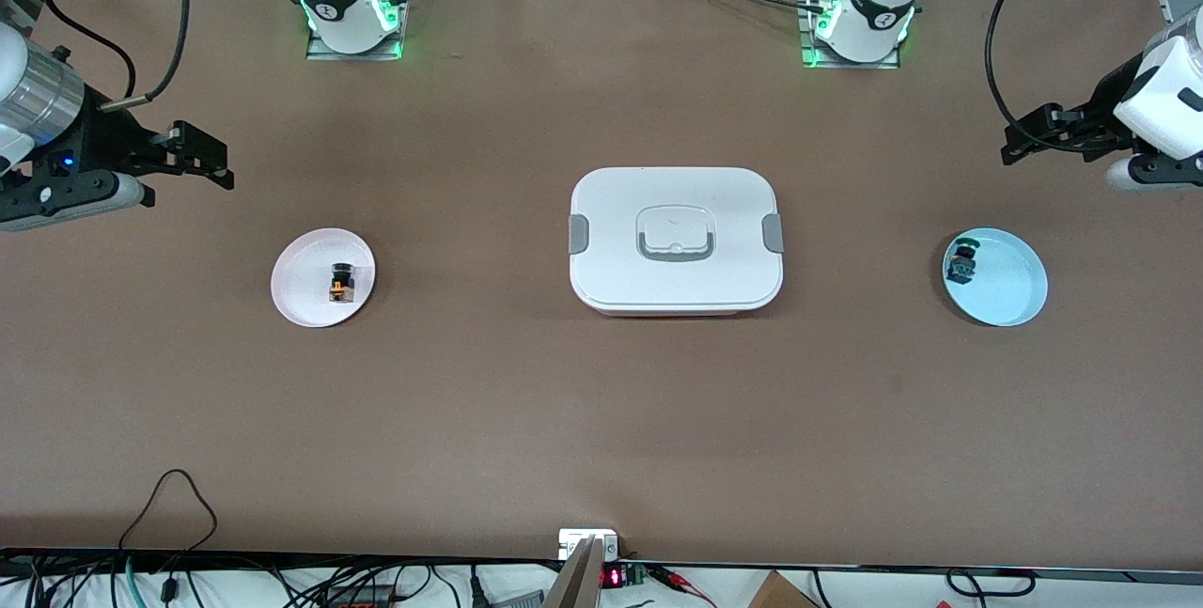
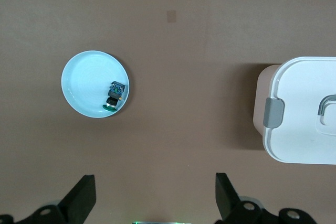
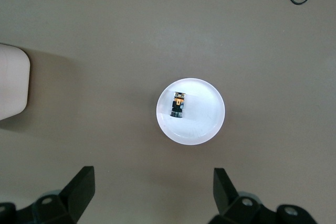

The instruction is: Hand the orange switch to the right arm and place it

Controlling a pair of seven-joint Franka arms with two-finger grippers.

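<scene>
You had the orange switch (image 1: pixel 342 282) lying in the pink plate (image 1: pixel 301 293), toward the right arm's end of the table, a bit off the plate's centre at about 3 o'clock in the front view. In the right wrist view the switch (image 3: pixel 178 104) sat around 10 o'clock from the plate (image 3: pixel 202 124) centre, untouched.

The right gripper (image 1: pixel 202 157) hung in the air over bare table, at roughly 11 o'clock from the pink plate in the front view, fingers (image 3: pixel 79 190) spread wide apart and holding nothing.

The left gripper (image 1: pixel 1034 133) waited over bare table at the left arm's end, about 1 o'clock from the blue plate (image 1: pixel 1010 293), fingers (image 2: pixel 81 198) also wide apart and empty.

The blue plate held a small green part (image 1: pixel 961 261) near its rim at 9 o'clock in the front view.

A white box (image 1: pixel 676 240) with grey latches, lid on, sat mid-table between the two plates, well apart from both.
</scene>
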